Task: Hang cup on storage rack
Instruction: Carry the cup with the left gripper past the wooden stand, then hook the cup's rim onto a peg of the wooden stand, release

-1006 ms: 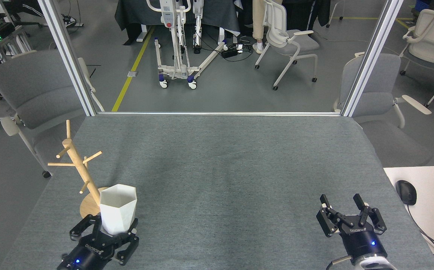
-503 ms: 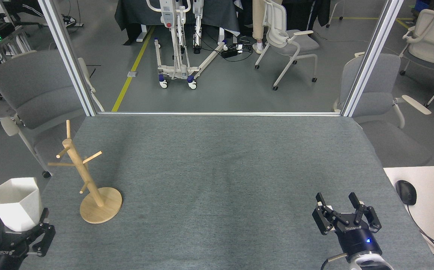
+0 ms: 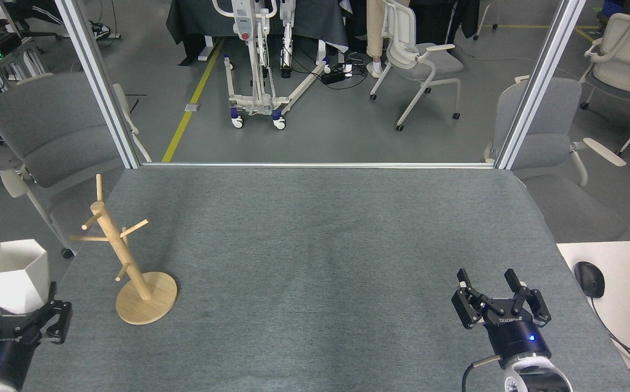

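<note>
At the near left, the left end effector [image 3: 15, 321] pinches the white cup [image 3: 12, 276] by its base, upright, just off the worktop [image 3: 320, 245] edge. At near right, the right end effector [image 3: 491, 305] stands spread, holding nothing. Farther in stands the storage rack [image 3: 124, 261]. Swinging in could knock the thin pegs and topple it. The cup's handle is hidden.

Matte cup [image 3: 12, 276], wooden rack [image 3: 129, 261]
</note>
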{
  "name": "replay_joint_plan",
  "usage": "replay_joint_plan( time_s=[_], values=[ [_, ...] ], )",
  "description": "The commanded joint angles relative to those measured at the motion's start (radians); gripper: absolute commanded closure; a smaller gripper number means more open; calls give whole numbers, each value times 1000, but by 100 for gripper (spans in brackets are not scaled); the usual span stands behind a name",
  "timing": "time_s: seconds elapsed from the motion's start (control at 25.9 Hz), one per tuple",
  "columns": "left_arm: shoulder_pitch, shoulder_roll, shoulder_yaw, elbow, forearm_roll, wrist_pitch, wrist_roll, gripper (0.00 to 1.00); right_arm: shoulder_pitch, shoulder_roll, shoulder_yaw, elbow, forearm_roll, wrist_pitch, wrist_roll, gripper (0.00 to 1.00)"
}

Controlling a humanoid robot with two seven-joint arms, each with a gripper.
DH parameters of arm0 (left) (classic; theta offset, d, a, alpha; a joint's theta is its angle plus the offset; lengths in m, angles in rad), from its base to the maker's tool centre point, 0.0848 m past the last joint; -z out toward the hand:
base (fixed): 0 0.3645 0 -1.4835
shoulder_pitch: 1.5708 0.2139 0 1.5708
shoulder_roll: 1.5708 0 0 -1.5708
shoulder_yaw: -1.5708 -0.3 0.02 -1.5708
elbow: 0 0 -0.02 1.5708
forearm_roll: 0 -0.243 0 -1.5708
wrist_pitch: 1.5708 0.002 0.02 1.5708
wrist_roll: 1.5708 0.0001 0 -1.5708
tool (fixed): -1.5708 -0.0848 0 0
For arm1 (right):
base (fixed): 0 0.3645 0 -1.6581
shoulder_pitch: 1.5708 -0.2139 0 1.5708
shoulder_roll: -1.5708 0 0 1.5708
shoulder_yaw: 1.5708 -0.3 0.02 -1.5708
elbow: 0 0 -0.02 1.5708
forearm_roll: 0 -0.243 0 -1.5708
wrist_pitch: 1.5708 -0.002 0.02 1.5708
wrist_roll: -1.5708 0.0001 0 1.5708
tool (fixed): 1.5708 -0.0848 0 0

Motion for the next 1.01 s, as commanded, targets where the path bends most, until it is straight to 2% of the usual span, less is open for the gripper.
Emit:
replay_joint_plan(
  time_s=[0.0,0.08,0.35,0.66,0.77,0.97],
  values=[
    [-47,-15,-49,48,-74,9,-47,100,-1,6,1,1,0,-2,-1,1],
    [-73,-46,-52,57,-89,23,-54,100,-3,-5,0,1,0,-3,-1,1],
    [-144,-47,-52,100,-100,31,-77,100,-3,0,0,-1,0,0,-1,1],
    [-144,-46,-55,102,-104,26,-76,100,-4,6,0,1,-2,6,-1,1],
    [-141,-46,-61,105,-110,21,-77,100,-7,-8,1,1,-2,1,-1,1],
    [-144,-49,-92,106,-136,26,-79,100,-7,4,1,1,-2,-3,1,1]
  ],
)
